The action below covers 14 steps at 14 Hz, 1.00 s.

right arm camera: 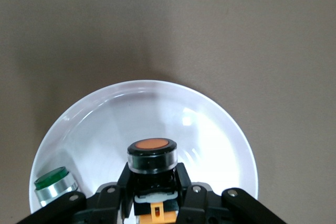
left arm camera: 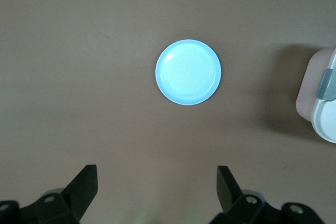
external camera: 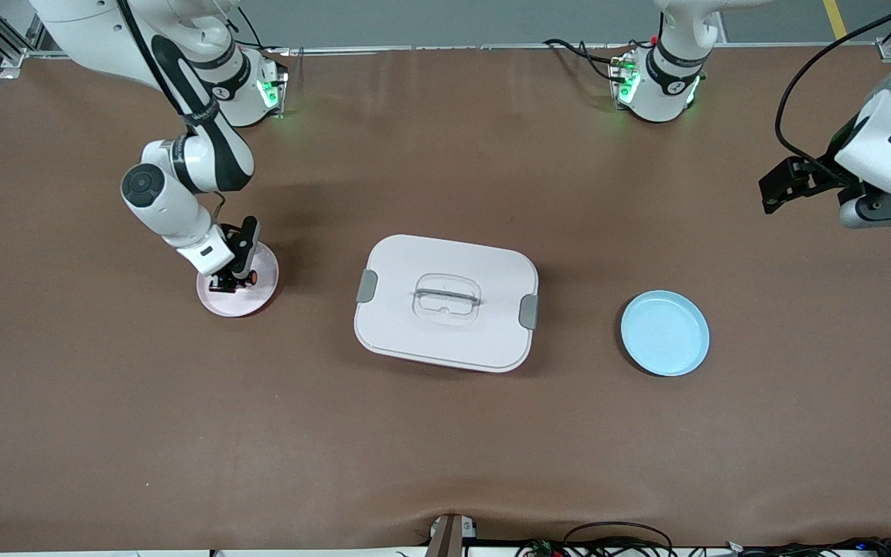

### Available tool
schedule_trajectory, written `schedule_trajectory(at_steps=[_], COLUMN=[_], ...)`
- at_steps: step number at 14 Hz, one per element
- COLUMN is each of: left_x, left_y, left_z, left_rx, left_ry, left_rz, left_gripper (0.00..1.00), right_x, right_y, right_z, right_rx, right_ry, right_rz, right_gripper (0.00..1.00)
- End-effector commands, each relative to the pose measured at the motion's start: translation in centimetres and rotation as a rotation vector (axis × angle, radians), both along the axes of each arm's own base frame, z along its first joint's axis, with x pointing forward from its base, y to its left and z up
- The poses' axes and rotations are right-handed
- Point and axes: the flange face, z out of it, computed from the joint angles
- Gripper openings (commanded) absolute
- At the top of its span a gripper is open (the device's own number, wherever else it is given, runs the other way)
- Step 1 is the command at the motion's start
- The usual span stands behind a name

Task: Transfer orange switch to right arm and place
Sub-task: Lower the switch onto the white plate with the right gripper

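Note:
The orange switch (right arm camera: 152, 153), a black cylinder with a round orange face and an orange block body, sits between the fingers of my right gripper (right arm camera: 153, 178). The gripper is shut on it, low over the pale pink plate (right arm camera: 210, 129). In the front view this gripper (external camera: 230, 283) is over the same plate (external camera: 264, 292) toward the right arm's end of the table. Whether the switch touches the plate I cannot tell. My left gripper (external camera: 772, 193) is open and empty, waiting high over the left arm's end of the table; it also shows in the left wrist view (left arm camera: 157, 176).
A green-faced switch (right arm camera: 53, 184) lies on the pink plate beside my right gripper. A white lidded box (external camera: 445, 302) with grey clips stands mid-table. An empty blue plate (external camera: 664, 333) lies between the box and the left arm's end, and shows in the left wrist view (left arm camera: 188, 72).

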Motion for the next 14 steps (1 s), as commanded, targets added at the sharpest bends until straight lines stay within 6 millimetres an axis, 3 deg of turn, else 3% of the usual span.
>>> schedule_trajectory(at_steps=[1,6,7,8,14], left_x=[-1.3,-1.9,-1.9,-1.9,-1.9], left_y=[1.1,0.7,0.6,0.6,0.4], left_z=[0.2,1.0,1.0,0.8,1.0], left_rx=[-0.021,-0.036,-0.036,-0.036,-0.051], left_ry=[-0.022,-0.030,-0.028,-0.025,-0.022], left_rz=[-0.009,-0.014,-0.019,-0.026,-0.090], left_gripper=[1.00,1.00,1.00,1.00,1.00], right_x=[-0.1,-0.2,0.0,0.1,1.1], right_y=[-0.4,-0.9,-1.6,-1.9,-1.7], right_z=[-0.8,-1.7,-1.8,-1.8,-0.9], right_rx=[-0.007,-0.009,-0.009,-0.009,-0.004], right_ry=[-0.012,-0.004,-0.003,-0.004,-0.017], right_rz=[0.028,0.020,0.006,-0.002,-0.015], right_gripper=[0.00,0.00,0.13,0.99,1.00])
